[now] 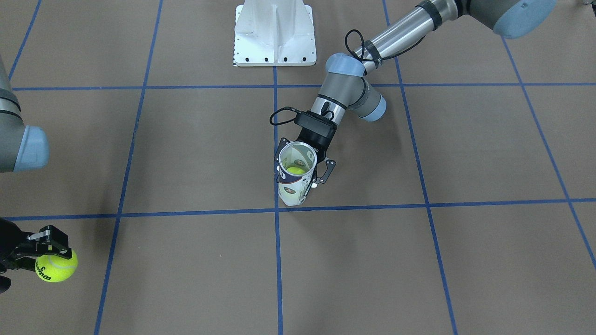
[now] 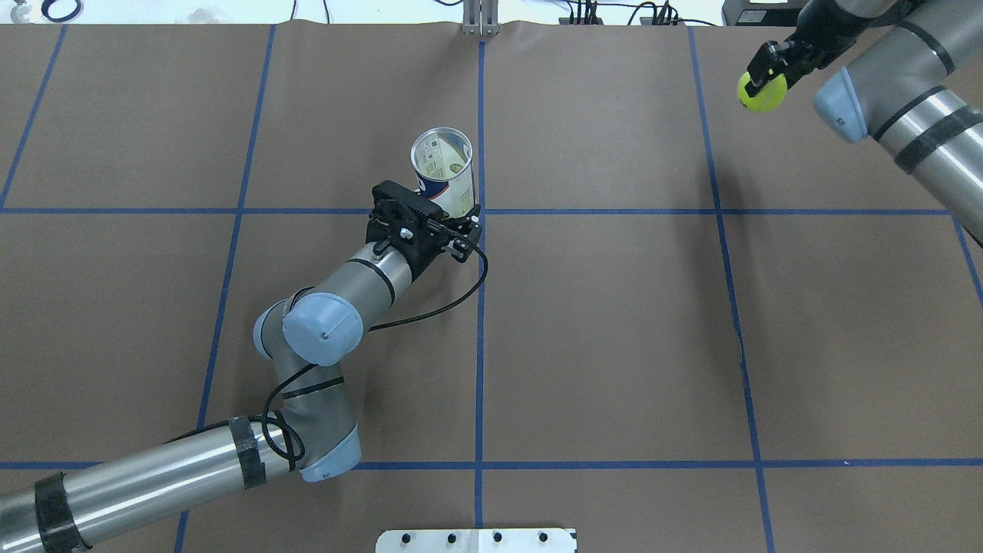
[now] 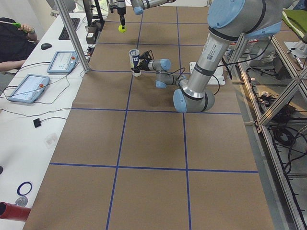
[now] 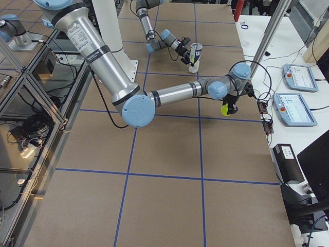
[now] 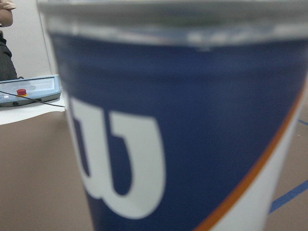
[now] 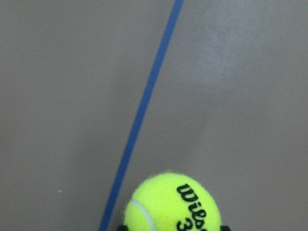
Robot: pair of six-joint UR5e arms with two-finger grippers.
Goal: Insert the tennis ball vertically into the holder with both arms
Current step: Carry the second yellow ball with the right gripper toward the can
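Upright near the middle of the brown bench (image 1: 419, 260), the Wilson tennis-ball can (image 1: 293, 188) is clasped about its side by the left tool (image 1: 302, 173). A yellow ball (image 1: 295, 170) is seen inside it. Well apart, a second tennis ball (image 1: 57, 267) is held by the right tool (image 1: 50, 255) over the bench.

light: bright, even | shadows: soft | left wrist view: blurred
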